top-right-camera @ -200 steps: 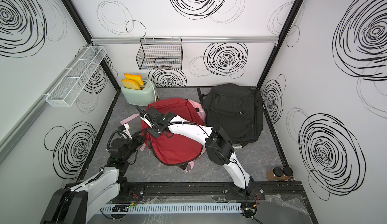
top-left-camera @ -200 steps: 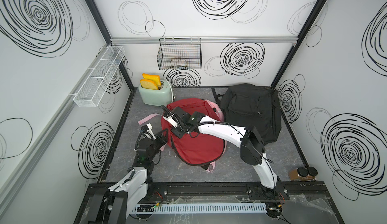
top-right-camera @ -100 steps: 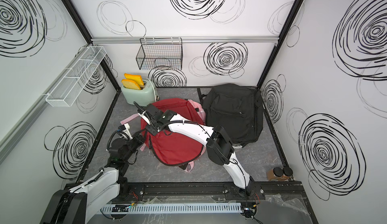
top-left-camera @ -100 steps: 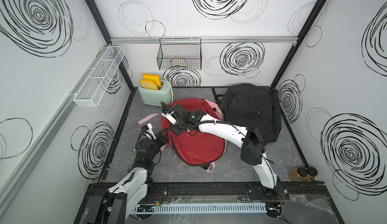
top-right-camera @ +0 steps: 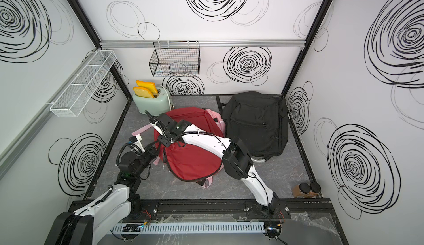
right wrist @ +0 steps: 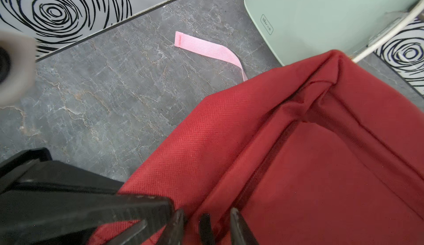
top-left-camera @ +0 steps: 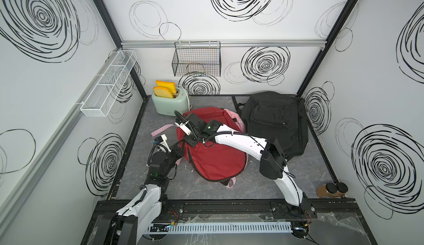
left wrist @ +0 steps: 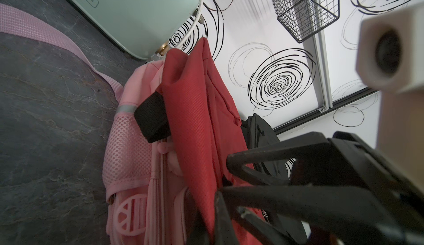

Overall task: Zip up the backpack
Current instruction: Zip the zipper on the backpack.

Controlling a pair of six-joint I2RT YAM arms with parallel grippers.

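Note:
The red backpack [top-left-camera: 218, 159] [top-right-camera: 192, 159] with pink straps lies flat in the middle of the floor. At its left edge my left gripper [top-left-camera: 179, 145] [top-right-camera: 156, 147] [left wrist: 213, 227] is shut, pinching the red fabric [left wrist: 192, 117]. Just above it my right gripper [top-left-camera: 188, 140] [top-right-camera: 164, 140] [right wrist: 206, 226] hangs over the same edge. Its jaws stand a little apart on either side of a small black zipper pull [right wrist: 205, 227] and do not touch it. The dark zipper line [right wrist: 275, 136] runs away from the pull toward the bag's far corner.
A black backpack [top-left-camera: 275, 122] [top-right-camera: 257, 122] lies to the right of the red one. A mint toaster [top-left-camera: 169, 105] [right wrist: 321, 14] stands at the back left, close to the red bag. A loose pink strap [top-left-camera: 160, 130] [right wrist: 202, 46] lies on the floor. Two jars [top-left-camera: 332, 188] stand front right.
My right gripper has shifted slightly toward the back left along the bag's edge and its jaws have narrowed. The left gripper has kept its hold.

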